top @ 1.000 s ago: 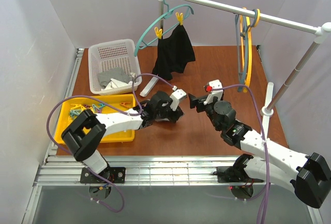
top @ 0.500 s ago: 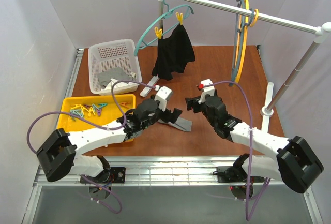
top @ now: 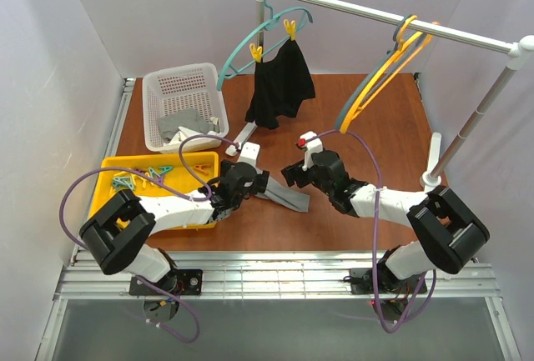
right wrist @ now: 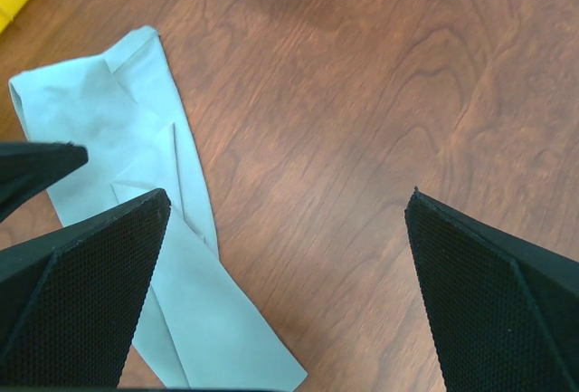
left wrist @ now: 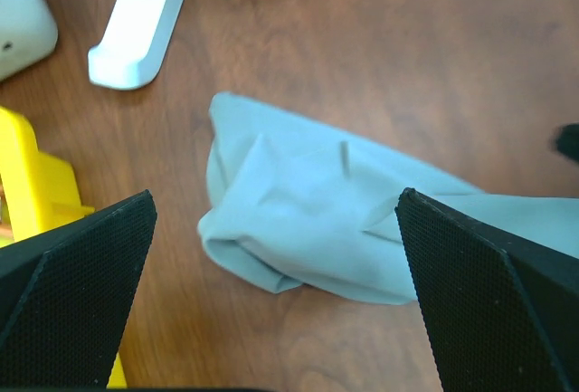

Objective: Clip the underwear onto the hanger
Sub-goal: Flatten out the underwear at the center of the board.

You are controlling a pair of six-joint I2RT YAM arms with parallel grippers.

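- Both the left gripper (left wrist: 276,195) and the right gripper (right wrist: 288,195) hover empty, jaws spread wide.
- Beneath them the underwear (top: 284,198) lies on the table (top: 275,232), centre frame; the hanger (top: 388,80) hangs upper right, well apart.
- Best to pinch an edge, not the middle.

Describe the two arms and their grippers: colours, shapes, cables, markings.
Both arms are white links joined by black cylindrical joint housings. A purple cable loops along the left arm, a second cable along the right arm. A white block near the right arm's tip bears a red spot. The left gripper and right gripper have black, wedge-shaped fingers with finely dotted pads.
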